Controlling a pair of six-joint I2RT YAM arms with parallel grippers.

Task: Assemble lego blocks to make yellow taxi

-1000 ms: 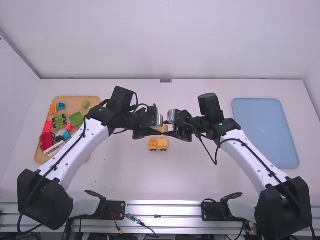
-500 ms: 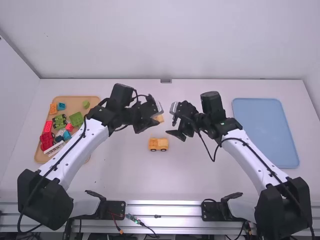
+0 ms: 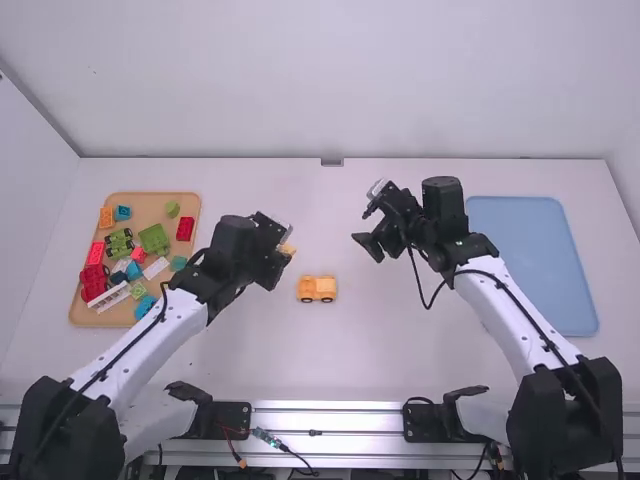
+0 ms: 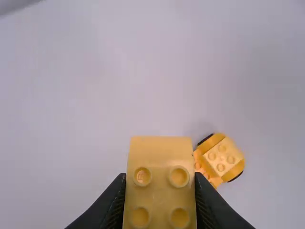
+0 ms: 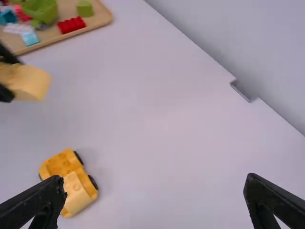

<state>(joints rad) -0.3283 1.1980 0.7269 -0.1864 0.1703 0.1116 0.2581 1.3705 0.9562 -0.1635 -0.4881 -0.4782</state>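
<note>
My left gripper (image 3: 283, 254) stands left of the middle, above the table, shut on a yellow block (image 3: 288, 248). In the left wrist view the same studded block (image 4: 160, 181) sits between the fingertips of my left gripper (image 4: 160, 191). The yellow car (image 3: 317, 289) rests on the table, right of and nearer the camera than that block; its raised studded part and wheels show on the car (image 4: 222, 157) in the left wrist view. My right gripper (image 3: 362, 222) is farther right, over the table; wide apart and holding nothing, the right gripper (image 5: 155, 191) is open.
A wooden tray (image 3: 75, 312) at the left holds several coloured blocks, including a red one (image 3: 185, 229) and a green one (image 3: 153, 239). At the right lies a blue tray (image 3: 530, 262). A small metal bracket (image 3: 332, 162) is at the table's far edge.
Both grippers have parted from the middle. The left went left and down with the yellow block; the right drew away to the right and opened. The yellow car stayed put.
</note>
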